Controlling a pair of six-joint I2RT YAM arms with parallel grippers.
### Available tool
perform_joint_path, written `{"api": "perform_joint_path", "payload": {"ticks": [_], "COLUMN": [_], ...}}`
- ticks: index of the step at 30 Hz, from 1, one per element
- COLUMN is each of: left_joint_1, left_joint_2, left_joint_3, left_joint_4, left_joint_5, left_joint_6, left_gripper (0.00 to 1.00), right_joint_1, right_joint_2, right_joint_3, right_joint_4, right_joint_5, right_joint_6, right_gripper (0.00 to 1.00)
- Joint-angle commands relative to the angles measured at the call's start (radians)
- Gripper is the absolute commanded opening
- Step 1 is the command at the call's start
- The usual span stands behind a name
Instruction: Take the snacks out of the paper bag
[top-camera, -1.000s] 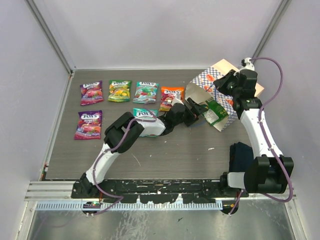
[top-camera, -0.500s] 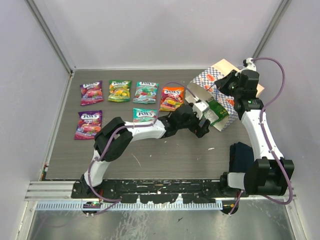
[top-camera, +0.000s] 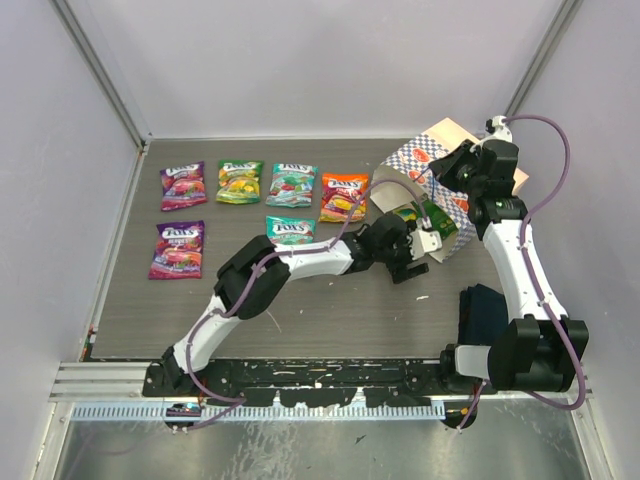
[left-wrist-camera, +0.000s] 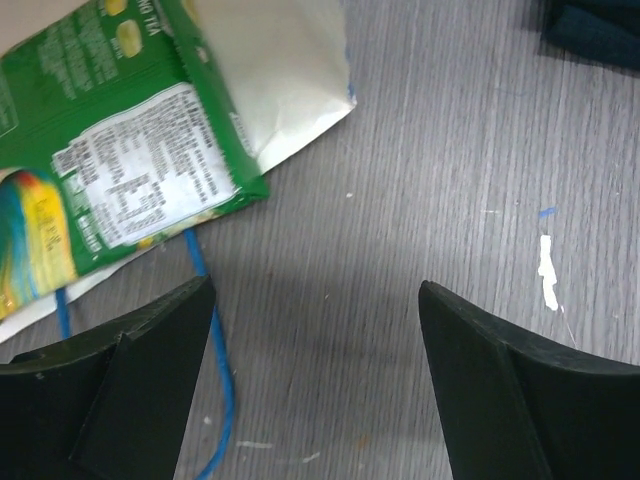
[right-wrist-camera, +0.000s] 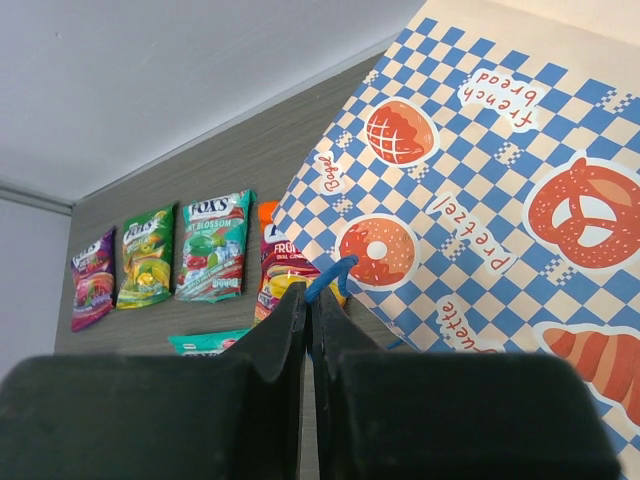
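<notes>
The paper bag (top-camera: 420, 160) lies on its side at the back right, mouth facing left. My right gripper (right-wrist-camera: 308, 295) is shut on its blue cord handle (right-wrist-camera: 330, 275) and holds the mouth up. A green snack (top-camera: 423, 217) lies in the mouth, label side up (left-wrist-camera: 120, 180). My left gripper (left-wrist-camera: 315, 290) hovers open over bare table just in front of that packet, nothing between its fingers (left-wrist-camera: 150, 380). Several snacks lie in rows to the left: purple (top-camera: 182, 185), green (top-camera: 239, 182), teal (top-camera: 291, 184), orange (top-camera: 343, 195), purple (top-camera: 177, 248), teal (top-camera: 290, 230).
A dark blue cloth (top-camera: 485, 310) lies near the right arm's base. The bag's second blue cord (left-wrist-camera: 205, 330) trails on the table by my left finger. White specks (left-wrist-camera: 547, 270) mark the grey tabletop. Enclosure walls stand close on three sides.
My left gripper has turned and shifted a little at the bag's mouth, still open, its jaws slightly narrower. The right gripper has kept its hold on the handle.
</notes>
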Motion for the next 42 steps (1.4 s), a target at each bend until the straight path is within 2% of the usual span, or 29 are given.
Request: {"api": "perform_joint_path", "payload": {"ticks": [1,12,23,30,36,37,38,39,40,42], "left_joint_1": [-0.024,-0.025,-0.024,-0.016,-0.014,-0.014,-0.015,-0.014,-0.015,-0.014], "left_joint_2": [0.033,0.13,0.23,0.246,0.25,0.25,0.248,0.245,0.237,0.21], "left_joint_3": [0.081,0.185,0.351,0.352,0.353,0.353,0.351,0.348,0.337,0.295], "left_joint_4": [0.068,0.175,0.058,0.052,0.045,0.045,0.044,0.047,0.057,0.087], "left_joint_5": [0.016,-0.053,-0.106,-0.132,-0.148,-0.147,-0.144,-0.145,-0.145,-0.145], "left_joint_6": [0.054,0.034,0.0,-0.027,-0.037,-0.038,-0.041,-0.045,-0.049,-0.057], "left_gripper": [0.83,0.67,0.51,0.33,0.3,0.28,0.18,0.04,0.0,0.0], "right_joint_1": [-0.005,-0.005,-0.005,-0.005,-0.005,-0.005,-0.005,-0.005,-0.005,-0.005], "right_joint_2": [-0.039,-0.033,-0.028,-0.026,-0.026,-0.026,-0.025,-0.026,-0.026,-0.024], "right_joint_3": [0.026,0.022,0.021,0.018,0.016,0.017,0.015,0.014,0.015,0.015], "right_joint_4": [0.038,0.04,0.043,0.047,0.052,0.052,0.052,0.052,0.052,0.052], "right_joint_5": [-0.009,-0.009,-0.019,-0.025,-0.031,-0.032,-0.032,-0.033,-0.032,-0.032], "right_joint_6": [-0.013,-0.019,-0.021,-0.02,-0.018,-0.016,-0.017,-0.017,-0.017,-0.017], "right_gripper": [0.01,0.01,0.01,0.01,0.01,0.01,0.01,0.01,0.01,0.01]}}
